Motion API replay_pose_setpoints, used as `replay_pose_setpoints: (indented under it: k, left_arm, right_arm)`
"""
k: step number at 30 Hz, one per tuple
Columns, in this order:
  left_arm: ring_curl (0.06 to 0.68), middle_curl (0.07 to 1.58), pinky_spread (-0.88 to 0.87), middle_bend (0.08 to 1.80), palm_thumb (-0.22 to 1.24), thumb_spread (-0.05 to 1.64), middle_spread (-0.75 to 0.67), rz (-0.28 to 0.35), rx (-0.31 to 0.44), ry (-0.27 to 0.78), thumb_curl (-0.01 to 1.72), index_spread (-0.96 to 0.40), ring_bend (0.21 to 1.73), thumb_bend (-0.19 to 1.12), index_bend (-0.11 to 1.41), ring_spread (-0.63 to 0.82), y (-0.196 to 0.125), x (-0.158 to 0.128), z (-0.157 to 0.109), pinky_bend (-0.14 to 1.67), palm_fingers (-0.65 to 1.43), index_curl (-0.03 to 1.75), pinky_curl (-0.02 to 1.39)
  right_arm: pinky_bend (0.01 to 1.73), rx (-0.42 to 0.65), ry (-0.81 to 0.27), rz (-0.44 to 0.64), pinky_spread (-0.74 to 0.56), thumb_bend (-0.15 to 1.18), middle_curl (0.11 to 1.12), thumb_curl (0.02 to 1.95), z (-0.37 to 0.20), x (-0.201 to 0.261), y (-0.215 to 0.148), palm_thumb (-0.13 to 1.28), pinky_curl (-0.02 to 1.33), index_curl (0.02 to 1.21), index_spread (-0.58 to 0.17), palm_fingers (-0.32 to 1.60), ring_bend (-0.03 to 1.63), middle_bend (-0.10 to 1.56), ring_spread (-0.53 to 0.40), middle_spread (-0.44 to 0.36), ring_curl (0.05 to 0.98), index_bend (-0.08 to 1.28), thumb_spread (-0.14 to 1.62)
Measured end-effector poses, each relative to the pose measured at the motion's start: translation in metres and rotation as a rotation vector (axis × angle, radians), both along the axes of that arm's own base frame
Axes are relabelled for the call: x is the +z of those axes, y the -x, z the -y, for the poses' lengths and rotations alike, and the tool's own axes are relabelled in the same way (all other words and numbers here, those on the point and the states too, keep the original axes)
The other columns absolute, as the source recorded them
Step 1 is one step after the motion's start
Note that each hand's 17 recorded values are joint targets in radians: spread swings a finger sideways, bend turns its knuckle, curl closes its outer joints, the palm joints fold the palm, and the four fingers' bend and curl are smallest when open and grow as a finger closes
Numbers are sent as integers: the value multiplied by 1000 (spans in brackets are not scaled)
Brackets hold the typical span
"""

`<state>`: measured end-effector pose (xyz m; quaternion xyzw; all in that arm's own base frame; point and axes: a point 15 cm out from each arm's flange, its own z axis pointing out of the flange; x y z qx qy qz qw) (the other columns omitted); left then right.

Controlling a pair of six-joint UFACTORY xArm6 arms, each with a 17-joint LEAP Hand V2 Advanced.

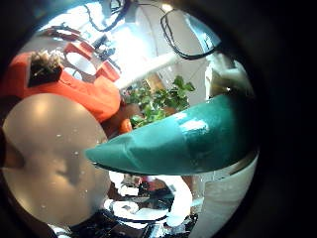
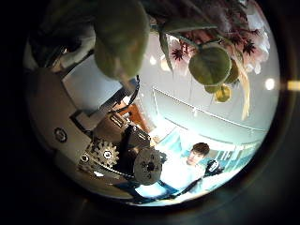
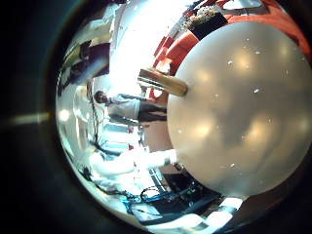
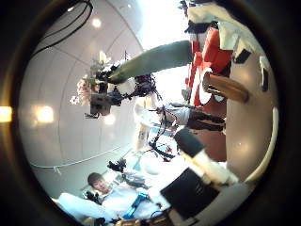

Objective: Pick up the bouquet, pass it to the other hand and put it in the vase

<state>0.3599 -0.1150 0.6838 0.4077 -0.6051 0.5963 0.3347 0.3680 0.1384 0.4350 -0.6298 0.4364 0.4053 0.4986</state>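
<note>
Aloft | left hand [image 4: 111, 87] curled round bouquet [image 4: 149, 60], seen from both left palm views and right thumb-side palm, well clear of round counter [image 3: 244, 107] | right hand's fingers: cannot tell.

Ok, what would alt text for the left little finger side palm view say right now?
The bouquet crosses the middle of the view, close to the palm, with its tapered stem end pointing out over a round table. A background plant's leaves show just behind the stem.
</note>
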Motion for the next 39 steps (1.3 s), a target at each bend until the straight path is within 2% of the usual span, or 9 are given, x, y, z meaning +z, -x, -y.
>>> replay_pose_setpoints:
  k: [3, 6, 11, 15, 29, 39]
  left_arm:
    - [573, 835, -548, 1305, 945, 1032, -435, 20, 72, -60, 717, -596, 1533, 90, 915, -382, 4, 4, -18, 1216, 1089, 985, 946]
    - [578, 829, -560, 1321, 947, 1032, -432, 45, 158, -109, 738, -606, 1540, 78, 906, -381, 8, 6, -40, 1211, 1093, 1005, 985]
    - [582, 818, -571, 1341, 945, 1028, -426, 66, 251, -173, 771, -617, 1544, 55, 897, -380, 15, 0, -67, 1191, 1097, 1031, 1037]
    - [583, 809, -580, 1350, 949, 1028, -422, 55, 319, -166, 794, -624, 1543, 41, 890, -380, 21, -12, -102, 1173, 1097, 1049, 1073]
    - [585, 784, -623, 1365, 966, 1041, -414, -25, 368, -86, 851, -644, 1540, 4, 868, -380, 5, -66, -146, 1122, 1100, 1095, 1184]
    - [589, 771, -645, 1370, 976, 1047, -411, -48, 379, -60, 874, -655, 1540, -5, 852, -382, -12, -88, -159, 1091, 1105, 1115, 1234]
  right_arm:
    - [790, -12, 5, 0, 103, -28, 521, 725, 1, -2, -3, 720, 744, 588, -356, 15, 960, 685, -77, -50, 486, 452, 1004]
    - [727, -14, 6, 2, 216, -28, 486, 689, 1, -2, -4, 715, 687, 553, -355, 24, 886, 633, -40, -30, 443, 434, 1005]
    - [661, -29, 11, 3, 316, -22, 452, 654, 3, -6, -9, 718, 624, 512, -352, 59, 817, 579, -8, -14, 400, 397, 1013]
    - [599, -34, 12, -1, 381, -23, 420, 621, 4, -8, -11, 725, 563, 476, -349, 108, 757, 517, 17, -6, 366, 356, 1019]
    - [480, -32, 12, 1, 425, -22, 372, 571, 3, -8, -11, 742, 450, 425, -337, 223, 641, 394, 35, -3, 303, 262, 1018]
    - [432, -42, 14, -4, 437, -22, 359, 554, 5, -10, -13, 743, 398, 408, -342, 257, 575, 333, 47, 4, 275, 198, 1018]
